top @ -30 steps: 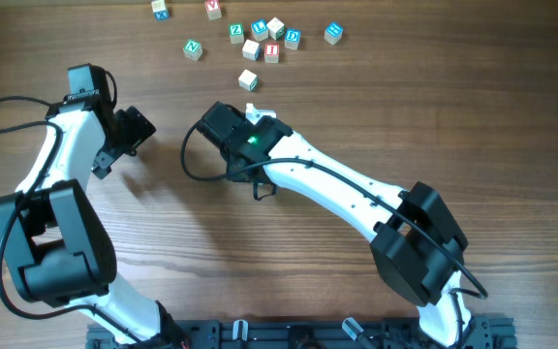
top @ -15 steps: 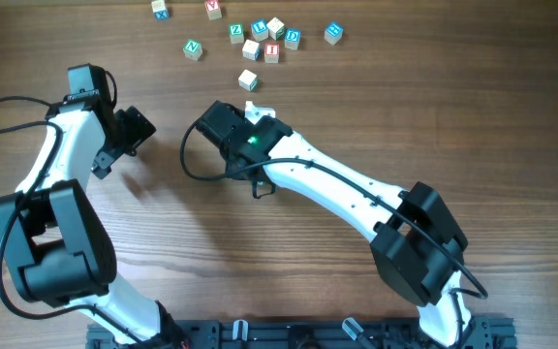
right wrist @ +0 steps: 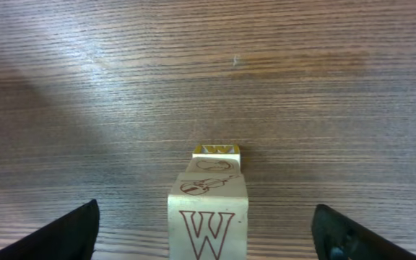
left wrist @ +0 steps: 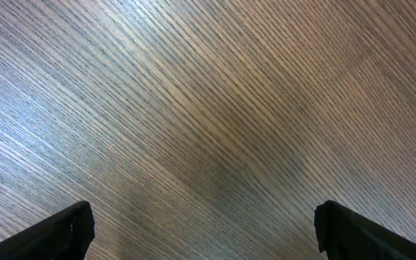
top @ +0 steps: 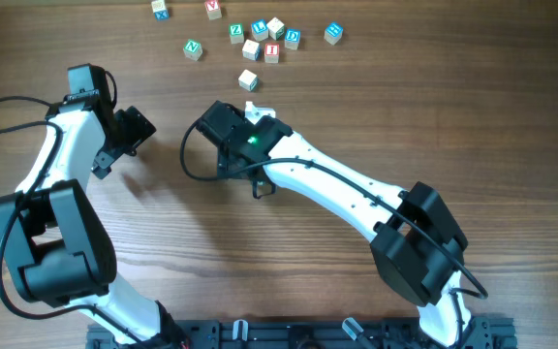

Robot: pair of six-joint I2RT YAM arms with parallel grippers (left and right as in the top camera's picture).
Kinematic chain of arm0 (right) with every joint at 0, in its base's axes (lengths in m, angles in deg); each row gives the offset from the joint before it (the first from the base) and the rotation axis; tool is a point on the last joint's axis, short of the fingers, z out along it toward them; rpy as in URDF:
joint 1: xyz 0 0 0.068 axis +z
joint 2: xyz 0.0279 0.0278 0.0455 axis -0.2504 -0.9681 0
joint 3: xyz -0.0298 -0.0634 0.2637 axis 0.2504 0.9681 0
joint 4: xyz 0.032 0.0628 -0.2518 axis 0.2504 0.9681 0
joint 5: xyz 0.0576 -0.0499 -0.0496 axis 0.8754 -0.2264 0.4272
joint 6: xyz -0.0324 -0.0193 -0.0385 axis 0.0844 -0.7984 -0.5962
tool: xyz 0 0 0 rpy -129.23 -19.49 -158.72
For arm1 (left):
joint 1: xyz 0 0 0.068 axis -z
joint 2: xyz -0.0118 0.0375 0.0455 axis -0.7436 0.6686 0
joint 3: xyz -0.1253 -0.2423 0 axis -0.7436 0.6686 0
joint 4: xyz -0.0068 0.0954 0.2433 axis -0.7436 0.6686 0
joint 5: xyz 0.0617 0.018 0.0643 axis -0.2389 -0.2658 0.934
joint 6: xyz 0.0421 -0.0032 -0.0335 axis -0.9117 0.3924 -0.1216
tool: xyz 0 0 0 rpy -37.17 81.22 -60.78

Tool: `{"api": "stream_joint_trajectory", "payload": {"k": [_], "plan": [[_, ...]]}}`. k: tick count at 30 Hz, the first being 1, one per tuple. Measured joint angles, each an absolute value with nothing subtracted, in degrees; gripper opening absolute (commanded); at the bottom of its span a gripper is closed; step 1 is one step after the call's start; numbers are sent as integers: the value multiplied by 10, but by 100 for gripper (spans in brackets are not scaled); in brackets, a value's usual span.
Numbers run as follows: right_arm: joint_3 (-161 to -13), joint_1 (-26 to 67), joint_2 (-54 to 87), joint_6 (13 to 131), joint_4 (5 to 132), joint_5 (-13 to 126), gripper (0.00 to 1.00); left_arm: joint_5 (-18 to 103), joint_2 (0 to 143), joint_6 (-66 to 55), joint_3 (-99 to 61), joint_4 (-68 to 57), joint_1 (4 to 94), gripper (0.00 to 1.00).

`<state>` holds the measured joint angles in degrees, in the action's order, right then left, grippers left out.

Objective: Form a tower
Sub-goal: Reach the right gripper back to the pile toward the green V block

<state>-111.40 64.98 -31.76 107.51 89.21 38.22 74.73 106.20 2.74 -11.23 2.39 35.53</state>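
The tower (right wrist: 208, 209) stands between the wide-spread right fingers (right wrist: 67, 235), touching neither. The left fingers (left wrist: 60, 231) are open over the surface (left wrist: 208, 108). Loose cubes (top: 260, 41) lie at the far side.

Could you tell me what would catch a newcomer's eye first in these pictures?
A narrow tower of wooden letter cubes, a red W on its top cube, stands free between the wide-open fingers of the right claw. Loose letter cubes lie scattered at the far side of the table.

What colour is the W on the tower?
The W on the tower is red-outlined; clearest in right wrist view.
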Motion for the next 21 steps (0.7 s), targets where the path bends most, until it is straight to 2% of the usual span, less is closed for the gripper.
{"api": "stream_joint_trajectory", "payload": {"k": [2,4,7,8,9,10,11,14,16,18,21], "plan": [[-1118,646,-318,1049,893,391,87,747,1062,27,-112,24,355,100],[-1170,626,-324,1008,940,417,78,747,1062,27,-112,24,355,100],[-1286,575,-329,955,981,450,59,748,1062,27,-112,24,355,100],[-1321,556,-328,935,979,460,49,747,1062,27,-112,24,355,100],[-1351,533,-326,911,967,466,23,747,1062,27,-112,24,355,100],[-1362,517,-323,889,954,470,7,747,1062,27,-112,24,355,100],[-1363,501,-321,854,929,473,6,747,1062,27,-112,24,355,100],[-1358,488,-326,772,868,476,22,747,1062,27,-112,24,355,100],[-1355,489,-333,714,826,479,24,747,1062,27,-112,24,355,100],[-1354,489,-355,637,776,484,41,747,1062,27,-112,24,355,100],[-1353,489,-388,572,729,487,55,747,1062,27,-112,24,355,100]]}}
